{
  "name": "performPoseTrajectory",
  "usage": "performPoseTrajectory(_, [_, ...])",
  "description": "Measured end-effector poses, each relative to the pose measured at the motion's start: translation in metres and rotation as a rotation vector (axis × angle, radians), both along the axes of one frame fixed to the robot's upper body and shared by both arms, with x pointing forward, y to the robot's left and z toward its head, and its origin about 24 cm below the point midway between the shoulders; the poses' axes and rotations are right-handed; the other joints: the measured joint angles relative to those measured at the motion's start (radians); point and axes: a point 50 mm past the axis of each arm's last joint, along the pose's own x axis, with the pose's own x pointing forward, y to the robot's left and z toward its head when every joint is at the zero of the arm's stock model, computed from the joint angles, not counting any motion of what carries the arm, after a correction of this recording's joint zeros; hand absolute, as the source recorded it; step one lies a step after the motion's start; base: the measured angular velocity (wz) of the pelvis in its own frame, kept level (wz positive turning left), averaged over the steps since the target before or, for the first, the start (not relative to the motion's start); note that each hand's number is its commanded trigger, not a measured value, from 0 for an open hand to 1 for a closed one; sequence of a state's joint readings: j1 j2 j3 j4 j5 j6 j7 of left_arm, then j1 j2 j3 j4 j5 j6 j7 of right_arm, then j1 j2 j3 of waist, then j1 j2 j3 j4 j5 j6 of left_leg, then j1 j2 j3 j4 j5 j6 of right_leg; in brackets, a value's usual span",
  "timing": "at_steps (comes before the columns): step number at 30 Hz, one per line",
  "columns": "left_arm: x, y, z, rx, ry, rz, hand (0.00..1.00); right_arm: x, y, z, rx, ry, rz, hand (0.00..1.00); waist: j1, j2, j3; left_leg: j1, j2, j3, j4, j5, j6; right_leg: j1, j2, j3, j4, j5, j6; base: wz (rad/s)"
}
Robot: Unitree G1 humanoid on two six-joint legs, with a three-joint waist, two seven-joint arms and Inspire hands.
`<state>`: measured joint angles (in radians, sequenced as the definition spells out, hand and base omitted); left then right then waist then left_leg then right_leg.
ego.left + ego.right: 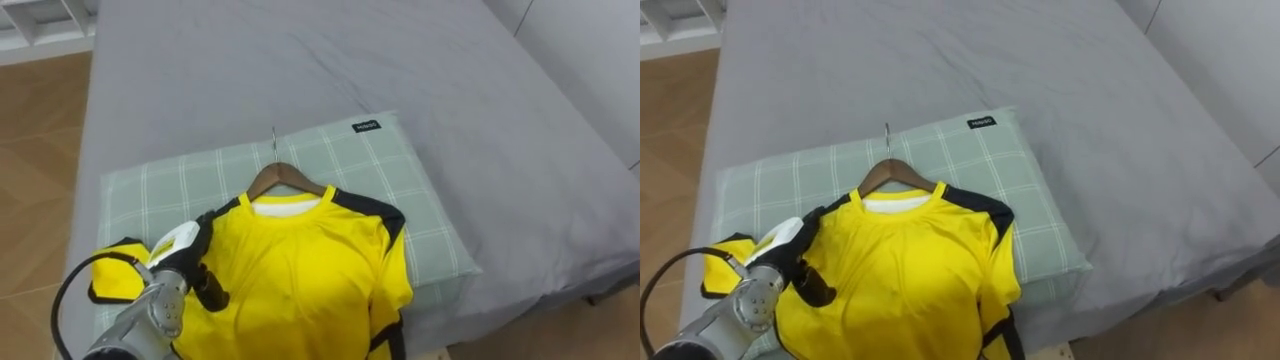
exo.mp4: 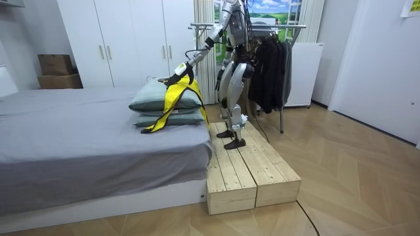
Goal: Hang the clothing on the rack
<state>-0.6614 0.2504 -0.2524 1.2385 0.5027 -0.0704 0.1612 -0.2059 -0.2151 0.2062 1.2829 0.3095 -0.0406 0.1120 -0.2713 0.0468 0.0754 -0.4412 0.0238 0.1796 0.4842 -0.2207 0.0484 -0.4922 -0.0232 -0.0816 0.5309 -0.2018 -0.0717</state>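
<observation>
Grey sheets cover the bed, and a green checked pillow lies at the edge nearest the robot. The yellow shirt with black trim is spread over that pillow on a wooden hanger. The hanger's metal hook points up the pillow toward the middle of the bed, and the shirt's hem runs off the pillow's near edge. From the pillow's near left corner the robot's left arm reaches in, and its left hand sits at the shirt's shoulder. A dark thumb lies on top of the yellow cloth and the other fingers are tucked under the black shoulder trim, but the hand is open, not closed in a pinch on the shirt. A bunched yellow sleeve lies on the pillow just left of the wrist. The room view adds that there are two pillows, the checked one stacked on a second pillow. It also shows the arm stretched out nearly straight and angled down to the pillow's top, with the shirt's lower part drooping over the side of the stack. In that view the robot stands upright on a low wooden platform beside the pillow end of the bed. A clothes rack with dark clothes stands behind it, on the far side from the pillow.
</observation>
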Motion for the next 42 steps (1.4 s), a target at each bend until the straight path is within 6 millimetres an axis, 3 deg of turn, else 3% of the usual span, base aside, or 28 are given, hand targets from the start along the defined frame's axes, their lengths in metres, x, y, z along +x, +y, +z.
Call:
performPoseTrajectory(5, [-0.001, 0.000, -0.002, -0.001, 0.010, 0.003, 0.00, 0.000, 0.000, 0.000, -0.001, 0.000, 0.003, 0.00, -0.010, -0.004, -0.0021, 0.002, -0.002, 0.005, 0.000, 0.001, 0.001, -0.003, -0.004, 0.001, 0.010, -0.004, -0.001, 0.00])
performPoseTrajectory(12, [-0.003, 0.005, -0.004, -0.004, 0.019, 0.023, 0.00, -0.006, 0.001, -0.003, 0.003, 0.013, -0.002, 0.00, -0.022, -0.026, -0.0122, -0.004, 0.001, 0.014, 0.019, 0.000, 0.001, -0.009, -0.002, 0.005, 0.010, -0.003, -0.001, -0.01])
performPoseTrajectory(26, [-0.006, 0.020, -0.002, 0.018, -0.018, 0.076, 0.00, -0.012, 0.001, -0.005, -0.020, 0.019, -0.033, 0.00, -0.021, -0.031, -0.0093, -0.033, 0.024, 0.015, 0.056, -0.019, 0.006, -0.020, 0.014, 0.002, 0.012, 0.003, -0.002, 0.00])
performPoseTrajectory(36, [0.006, 0.048, 0.034, 0.098, -0.314, 0.277, 0.00, -0.016, 0.007, -0.008, -0.038, 0.024, -0.018, 0.00, 0.003, -0.029, -0.0015, -0.081, 0.033, 0.012, 0.083, -0.031, 0.000, -0.071, 0.020, 0.002, 0.039, -0.004, -0.013, -0.01])
performPoseTrajectory(42, [0.005, 0.060, 0.044, 0.126, -0.434, 0.364, 0.00, -0.017, 0.010, -0.009, -0.035, 0.028, -0.012, 0.00, 0.010, -0.034, 0.0014, -0.094, 0.033, 0.009, 0.087, -0.031, -0.002, -0.081, 0.020, -0.002, 0.039, -0.009, -0.016, 0.03])
